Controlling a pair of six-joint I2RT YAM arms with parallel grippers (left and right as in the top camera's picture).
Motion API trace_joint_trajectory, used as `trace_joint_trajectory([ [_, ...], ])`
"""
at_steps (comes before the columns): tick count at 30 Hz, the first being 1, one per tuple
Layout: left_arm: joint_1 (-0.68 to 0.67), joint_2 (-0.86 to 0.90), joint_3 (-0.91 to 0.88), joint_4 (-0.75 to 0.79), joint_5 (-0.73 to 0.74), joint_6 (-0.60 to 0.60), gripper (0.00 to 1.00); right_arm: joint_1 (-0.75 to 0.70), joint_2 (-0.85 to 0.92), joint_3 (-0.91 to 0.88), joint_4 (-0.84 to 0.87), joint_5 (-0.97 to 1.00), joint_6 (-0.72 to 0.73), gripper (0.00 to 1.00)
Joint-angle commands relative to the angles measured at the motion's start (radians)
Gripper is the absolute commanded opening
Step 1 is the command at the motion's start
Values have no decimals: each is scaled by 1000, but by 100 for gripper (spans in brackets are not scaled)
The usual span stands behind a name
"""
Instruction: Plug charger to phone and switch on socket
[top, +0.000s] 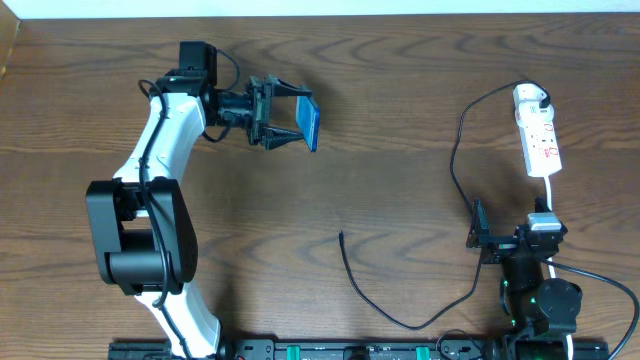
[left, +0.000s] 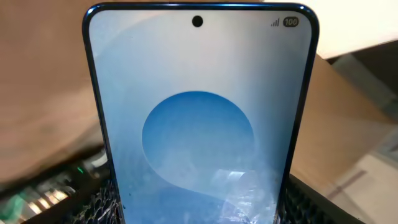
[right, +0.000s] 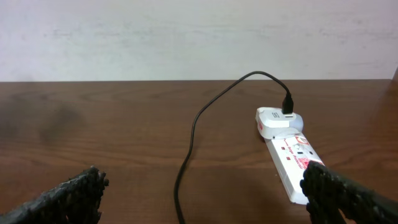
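My left gripper (top: 285, 122) is shut on the phone (top: 309, 122) and holds it on edge above the table at the back left. In the left wrist view the phone (left: 199, 124) fills the frame, its blue screen with a round shape facing the camera, between my fingers (left: 102, 205). The socket (top: 541, 145) lies at the far right, with the charger's white adapter (top: 530, 98) plugged into its far end. The charger's black cable (right: 193, 130) runs down past my open right gripper (top: 512, 222), and its plug tip (top: 341, 236) lies loose mid-table. The right gripper (right: 205, 199) is empty, the socket (right: 292, 162) by its right finger.
The socket's white cord (top: 552, 190) runs back toward the right arm base (top: 540, 300). The left arm's base (top: 242, 349) stands at the front left. A black rail (top: 330, 350) runs along the table's front edge.
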Motion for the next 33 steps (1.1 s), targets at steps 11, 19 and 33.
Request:
trace_joint_trajectory([
  [11, 2, -40, 4, 0, -307, 407, 7, 6, -6, -2, -4, 4, 6, 99],
  [19, 2, -39, 3, -7, -493, 420, 7, 6, -6, -2, -4, 4, 6, 99],
  [33, 2, -39, 3, -7, -493, 437, 7, 6, -6, -2, 150, -72, 6, 99],
])
